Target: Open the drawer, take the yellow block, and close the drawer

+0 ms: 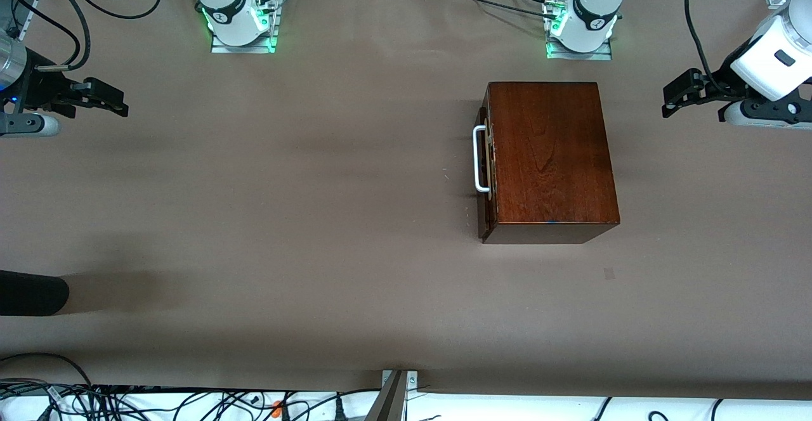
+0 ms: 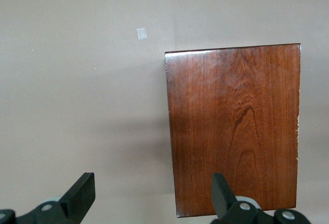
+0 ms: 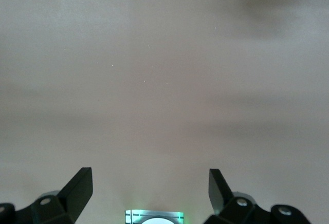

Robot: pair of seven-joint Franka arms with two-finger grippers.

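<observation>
drawer (image 1: 486, 174) sits shut in the mahogany box (image 1: 550, 155) toward the left arm's end of the brown table (image 1: 285, 218), its white handle (image 1: 479, 158) facing the right arm's end. left gripper (image 1: 674, 101) and right gripper (image 1: 117, 105) hover at the table's ends, fingers wide, holding nothing.

brown table cover (image 1: 304, 218) | pale square mark (image 1: 609, 273) | cables (image 1: 127, 402) along near edge

Shut drawer (image 1: 483, 167) hiding its whole inside; no yellow block in sight. Both arms cropped by the front view's edges, upper links unseen.
</observation>
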